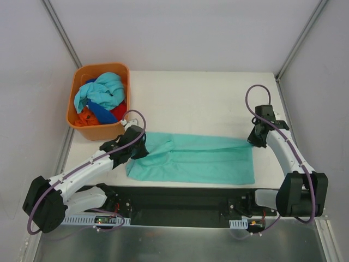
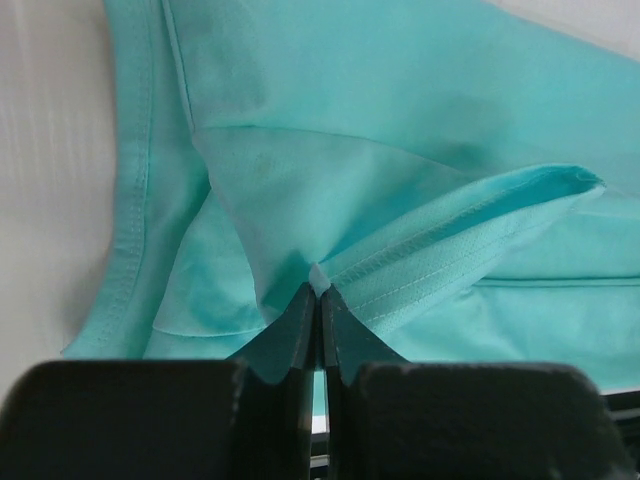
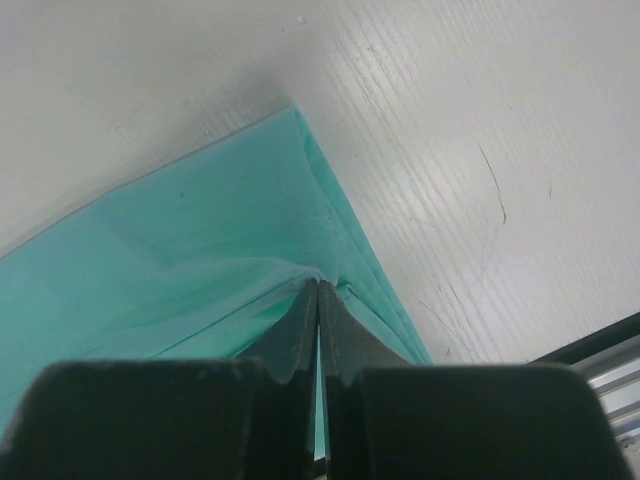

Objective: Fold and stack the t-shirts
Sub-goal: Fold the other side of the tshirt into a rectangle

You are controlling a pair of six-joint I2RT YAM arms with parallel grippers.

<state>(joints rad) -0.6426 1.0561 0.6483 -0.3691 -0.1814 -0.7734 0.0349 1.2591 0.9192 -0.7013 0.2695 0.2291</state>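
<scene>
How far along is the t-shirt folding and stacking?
Done: teal-green cloth t-shirt lies out on the table as a long band. In hand: left gripper and right gripper shut on its ends. Remaining: aqua, blue and orange-red shirts bunched in the orange plastic basket; no stack yet.

White table (image 1: 207, 103). A teal-green t-shirt (image 1: 202, 161) lies spread along the near edge, apparently folded lengthwise, with its left end rumpled. An orange basket (image 1: 98, 131) stands in the far left corner, near that end.
</scene>
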